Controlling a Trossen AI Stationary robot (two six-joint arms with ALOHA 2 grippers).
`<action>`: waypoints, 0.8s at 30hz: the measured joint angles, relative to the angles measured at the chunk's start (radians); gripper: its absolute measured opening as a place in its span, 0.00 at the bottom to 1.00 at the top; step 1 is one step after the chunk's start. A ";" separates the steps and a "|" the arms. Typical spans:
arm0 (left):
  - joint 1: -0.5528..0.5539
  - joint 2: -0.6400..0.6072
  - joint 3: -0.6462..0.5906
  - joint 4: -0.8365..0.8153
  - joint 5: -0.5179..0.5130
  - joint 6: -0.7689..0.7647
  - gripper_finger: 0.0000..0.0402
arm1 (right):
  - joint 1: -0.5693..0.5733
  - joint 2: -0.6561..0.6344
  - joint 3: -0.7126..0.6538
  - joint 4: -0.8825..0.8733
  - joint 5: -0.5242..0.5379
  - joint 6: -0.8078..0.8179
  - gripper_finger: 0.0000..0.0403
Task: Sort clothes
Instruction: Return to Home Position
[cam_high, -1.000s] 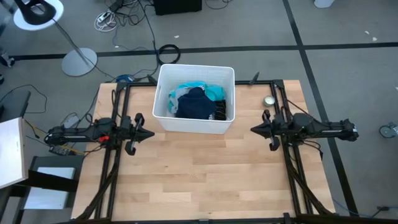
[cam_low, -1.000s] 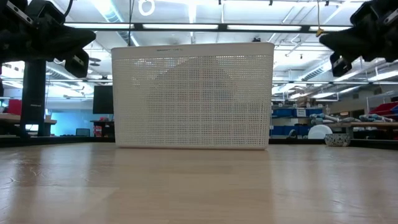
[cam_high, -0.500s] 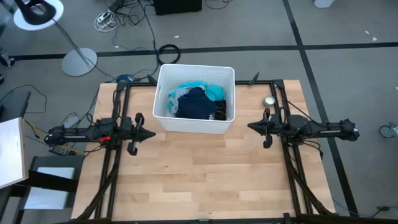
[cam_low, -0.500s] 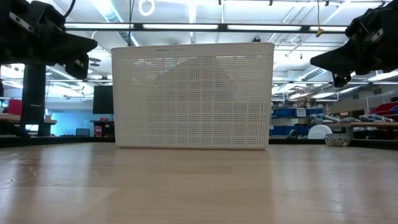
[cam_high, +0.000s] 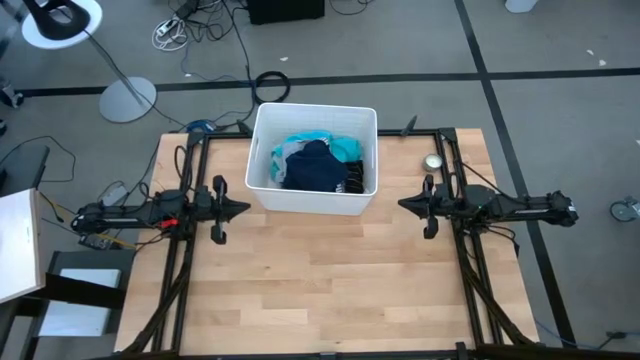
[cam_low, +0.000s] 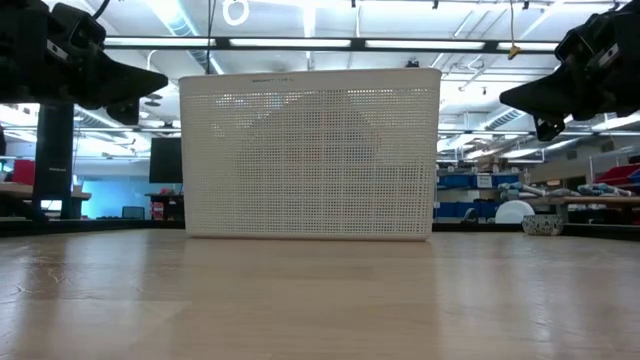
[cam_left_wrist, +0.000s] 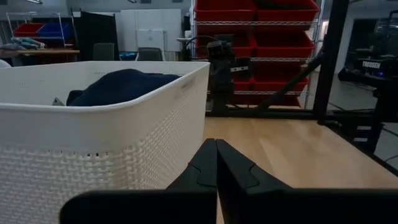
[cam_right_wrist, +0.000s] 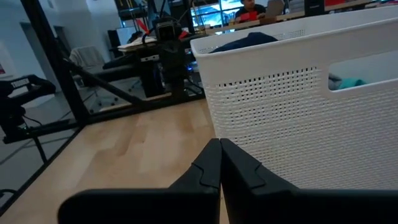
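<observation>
A dark navy garment (cam_high: 315, 168) lies on top of a teal shirt (cam_high: 338, 148) inside the white plastic bin (cam_high: 262, 135) at the table's far middle. The navy garment also shows over the bin's rim in the left wrist view (cam_left_wrist: 118, 84). The grey shirt and the socks are partly visible. My left gripper (cam_high: 243, 209) hovers shut left of the bin's near corner. My right gripper (cam_high: 402, 205) hovers shut right of the bin. Both hold nothing.
A small round metal object (cam_high: 432, 162) sits on the table's far right. The near half of the wooden table (cam_high: 320, 290) is bare. Black frame rails (cam_high: 190, 150) run along both sides of the table. A person sits in the room far behind the bin (cam_right_wrist: 252, 7).
My left gripper has rolled about its axis and edged a little toward the bin. My right gripper has moved a little toward the bin and turned, then kept still. The clothes in the bin have not moved.
</observation>
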 joint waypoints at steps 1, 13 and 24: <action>0.000 0.000 0.000 0.000 0.000 0.003 0.00 | 0.000 0.000 0.000 0.000 0.000 0.000 0.01; 0.000 0.000 0.000 0.009 0.000 0.005 0.00 | -0.001 0.003 -0.001 0.002 0.017 -0.011 0.05; 0.000 0.000 0.000 0.009 0.000 0.004 0.00 | -0.040 0.073 -0.002 0.036 0.311 -0.108 0.05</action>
